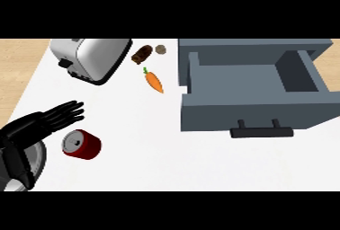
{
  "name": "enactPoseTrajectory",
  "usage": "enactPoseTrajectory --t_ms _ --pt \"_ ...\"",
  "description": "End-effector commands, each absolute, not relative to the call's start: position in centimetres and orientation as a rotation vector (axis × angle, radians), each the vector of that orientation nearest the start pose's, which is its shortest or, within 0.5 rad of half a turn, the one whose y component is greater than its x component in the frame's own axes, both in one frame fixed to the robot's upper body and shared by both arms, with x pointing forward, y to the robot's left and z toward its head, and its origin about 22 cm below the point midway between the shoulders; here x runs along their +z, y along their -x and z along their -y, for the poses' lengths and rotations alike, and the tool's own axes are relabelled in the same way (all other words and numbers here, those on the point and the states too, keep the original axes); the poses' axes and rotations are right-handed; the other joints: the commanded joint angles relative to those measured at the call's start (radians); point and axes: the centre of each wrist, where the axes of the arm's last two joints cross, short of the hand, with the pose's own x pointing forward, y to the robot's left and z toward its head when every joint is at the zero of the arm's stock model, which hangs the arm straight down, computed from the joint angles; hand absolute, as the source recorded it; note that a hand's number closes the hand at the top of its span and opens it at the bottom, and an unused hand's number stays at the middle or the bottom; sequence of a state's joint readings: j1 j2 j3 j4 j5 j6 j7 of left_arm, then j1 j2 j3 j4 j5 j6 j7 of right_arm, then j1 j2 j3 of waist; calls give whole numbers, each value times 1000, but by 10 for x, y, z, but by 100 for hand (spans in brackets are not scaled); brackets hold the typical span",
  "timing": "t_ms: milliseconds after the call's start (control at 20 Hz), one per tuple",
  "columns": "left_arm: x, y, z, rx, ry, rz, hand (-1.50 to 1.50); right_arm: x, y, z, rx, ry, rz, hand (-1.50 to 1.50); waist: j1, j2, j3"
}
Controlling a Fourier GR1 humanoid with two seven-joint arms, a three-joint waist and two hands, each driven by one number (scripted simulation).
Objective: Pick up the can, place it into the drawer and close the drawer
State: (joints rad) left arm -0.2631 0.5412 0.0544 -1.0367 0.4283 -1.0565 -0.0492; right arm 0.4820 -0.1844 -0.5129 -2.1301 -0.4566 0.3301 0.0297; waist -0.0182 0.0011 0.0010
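Red metal can [82,144] with a silver lid stands upright near the white counter's [166,152] left edge, just beside the black left hand [50,119]. That hand's fingers are straight and close together, pointing mostly to the right, clamped on nothing; they sit just above the can without clearly touching it. No right hand shows. I judge the can light, stiff and smooth, so it may slip; taking it across its round body, thumb on one side and fingers opposite, looks safest. The grey open drawer [252,85] with a dark handle sits toward the right edge, well apart from the can. Counted in the head view: one can, one drawer, one silver toaster [93,58], one orange carrot [154,81], two small brown lumps [141,54] near the far edge
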Motion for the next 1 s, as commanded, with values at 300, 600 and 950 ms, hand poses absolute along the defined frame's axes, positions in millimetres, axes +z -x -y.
enactPoseTrajectory --t_ms 300,600,950 --pt "-22 -302 -396 -587 692 1305 -150 98 -81 377 -87 177 1797 -150 -10 5 -4" --pt "-40 -296 -396 -608 662 1265 -150 105 -78 377 -83 173 1799 -150 -10 5 -4" --pt "-65 -280 -398 -562 671 1228 -150 113 -84 374 -75 169 1796 -150 -16 13 -7"
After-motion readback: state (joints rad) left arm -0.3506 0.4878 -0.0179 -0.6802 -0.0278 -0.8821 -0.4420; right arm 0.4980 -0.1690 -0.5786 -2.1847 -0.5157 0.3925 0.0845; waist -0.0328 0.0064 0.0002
